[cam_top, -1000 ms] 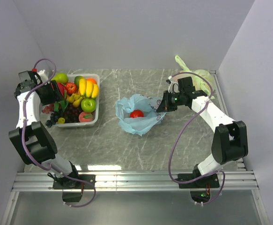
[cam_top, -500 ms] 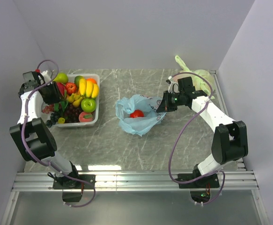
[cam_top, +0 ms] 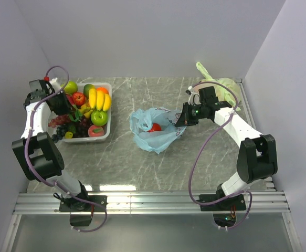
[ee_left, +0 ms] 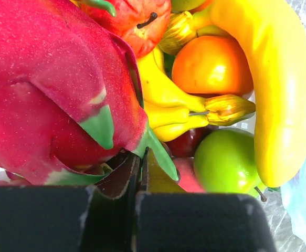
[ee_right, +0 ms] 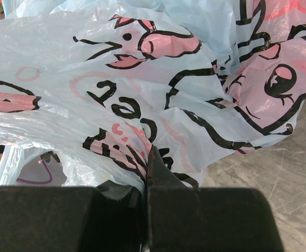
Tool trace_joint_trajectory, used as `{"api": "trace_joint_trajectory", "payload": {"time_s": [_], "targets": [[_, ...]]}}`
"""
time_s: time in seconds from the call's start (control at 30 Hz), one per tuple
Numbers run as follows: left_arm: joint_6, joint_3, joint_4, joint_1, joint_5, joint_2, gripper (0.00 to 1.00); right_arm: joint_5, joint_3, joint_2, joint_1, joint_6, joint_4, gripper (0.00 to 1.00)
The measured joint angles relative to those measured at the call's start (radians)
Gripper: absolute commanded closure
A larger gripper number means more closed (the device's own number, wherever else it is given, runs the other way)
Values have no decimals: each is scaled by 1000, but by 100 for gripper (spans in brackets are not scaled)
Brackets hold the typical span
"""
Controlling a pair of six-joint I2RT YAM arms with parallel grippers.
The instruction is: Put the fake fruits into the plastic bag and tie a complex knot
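Note:
The fake fruits fill a white bin (cam_top: 109,111) at the left: bananas (ee_left: 278,89), an orange (ee_left: 210,63), a green apple (ee_left: 226,163), a red apple (ee_left: 137,21) and a pink-red dragon fruit (ee_left: 48,84). My left gripper (ee_left: 140,157) reaches into the bin (cam_top: 69,106) and is shut on a green leaf of the dragon fruit. The light-blue plastic bag (cam_top: 155,137) lies mid-table with its mouth open and one red fruit (cam_top: 154,127) inside. My right gripper (cam_top: 181,119) is shut on the bag's right edge (ee_right: 158,79). A knot is not in view.
A pale yellow-green tied bag (cam_top: 223,86) lies at the back right corner behind the right arm. Grey walls close in the table on the left, back and right. Bare marble tabletop (cam_top: 142,168) stretches between the bag and the arm bases.
My left gripper has shut on the dragon fruit's leaf and its wrist has shifted slightly right over the bin. The right arm and the bag have stayed almost still.

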Motion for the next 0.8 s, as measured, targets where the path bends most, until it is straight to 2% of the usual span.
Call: {"api": "trace_joint_trajectory", "payload": {"time_s": [0.4, 0.6, 0.8], "targets": [[4, -29, -16, 2, -3, -120, 100, -17, 0, 0, 0, 0, -2, 100], [16, 48, -62, 2, 13, -144, 100, -18, 0, 0, 0, 1, -1, 100], [58, 143, -135, -29, 88, -182, 100, -18, 0, 0, 0, 18, 6, 100]]}}
